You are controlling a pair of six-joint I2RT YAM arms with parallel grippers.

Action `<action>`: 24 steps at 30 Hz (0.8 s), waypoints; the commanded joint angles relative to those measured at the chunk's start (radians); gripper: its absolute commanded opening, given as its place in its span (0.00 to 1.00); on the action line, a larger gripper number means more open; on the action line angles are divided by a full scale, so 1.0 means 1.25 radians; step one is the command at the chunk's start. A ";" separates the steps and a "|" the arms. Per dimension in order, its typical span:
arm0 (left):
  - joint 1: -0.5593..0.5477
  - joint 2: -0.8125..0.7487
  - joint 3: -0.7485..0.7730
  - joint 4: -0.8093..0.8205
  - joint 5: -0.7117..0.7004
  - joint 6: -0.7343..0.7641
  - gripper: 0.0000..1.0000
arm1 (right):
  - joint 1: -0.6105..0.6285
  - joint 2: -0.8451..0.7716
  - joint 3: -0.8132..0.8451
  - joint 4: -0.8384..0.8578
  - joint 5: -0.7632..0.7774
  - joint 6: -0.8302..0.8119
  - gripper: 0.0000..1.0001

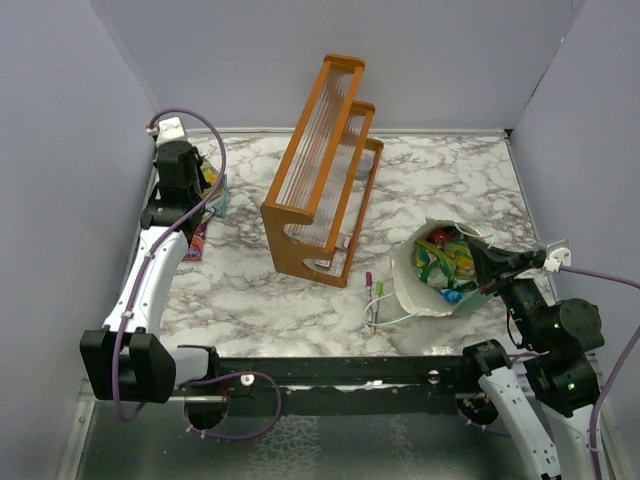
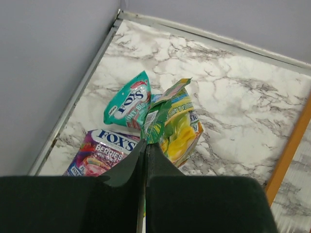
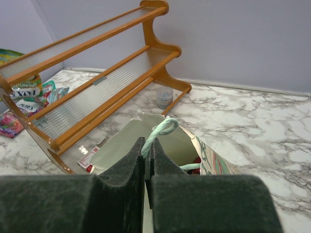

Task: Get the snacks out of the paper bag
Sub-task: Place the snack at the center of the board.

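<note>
Left pincer is clenched on the corner of a green-and-yellow snack packet just past its tips. A teal packet and a magenta berries packet lie on the worktop beneath. Right pincer grips the paper bag by its cord handle, with more snacks inside, below it.
</note>
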 commanded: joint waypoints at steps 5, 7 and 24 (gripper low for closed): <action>0.086 0.013 -0.073 0.019 0.149 -0.096 0.00 | 0.002 0.013 -0.005 0.000 0.012 0.001 0.02; 0.110 0.033 -0.083 0.012 0.180 -0.106 0.00 | 0.002 0.013 -0.007 0.003 0.015 0.000 0.02; 0.180 0.115 -0.064 -0.054 0.086 -0.131 0.01 | 0.002 0.009 -0.005 0.002 0.016 0.002 0.02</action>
